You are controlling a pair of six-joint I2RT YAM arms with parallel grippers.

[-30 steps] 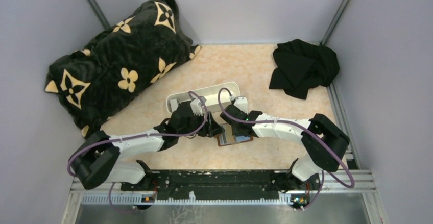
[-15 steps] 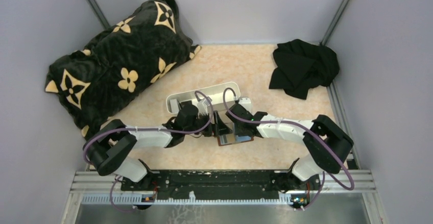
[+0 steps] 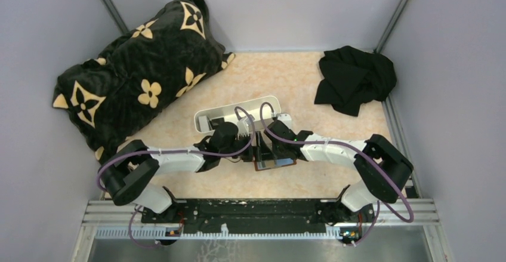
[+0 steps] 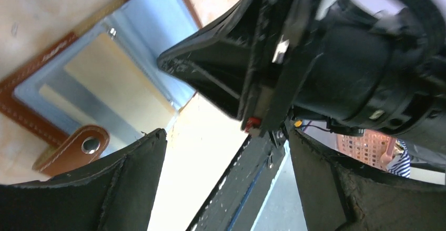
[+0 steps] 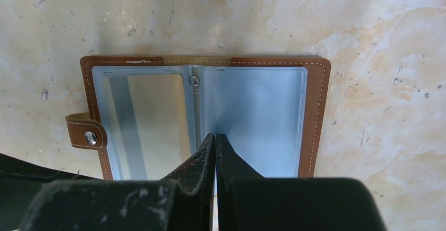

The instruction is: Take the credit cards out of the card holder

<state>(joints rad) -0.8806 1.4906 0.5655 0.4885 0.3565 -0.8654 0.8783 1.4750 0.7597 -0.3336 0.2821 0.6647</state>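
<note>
The card holder [image 5: 313, 110] lies open and flat on the table, brown leather round blue-grey pockets, its snap tab [image 5: 87, 134] at the left. My right gripper [image 5: 214, 135] is shut, its tips pressed on the holder near the middle fold. The left pocket [image 5: 152, 115] shows a tan face with a grey stripe; I cannot tell whether that is one of the credit cards. My left gripper [image 4: 226, 134] is open with nothing between its fingers, just beside the holder [image 4: 139, 36] and the right gripper's tips. From above, both grippers [image 3: 255, 145] [image 3: 276, 150] meet over the holder [image 3: 278, 163].
A long white tray [image 3: 262, 104] stands just behind the grippers, with something dark at its left end. A black pillow with beige flowers [image 3: 137, 71] fills the back left. A black cloth [image 3: 355, 80] lies at the back right. The arms' base rail [image 3: 256, 208] runs along the near edge.
My left arm has swung right, bringing its gripper close to the holder, and its jaws have opened wider. The right gripper has stayed shut on the holder.
</note>
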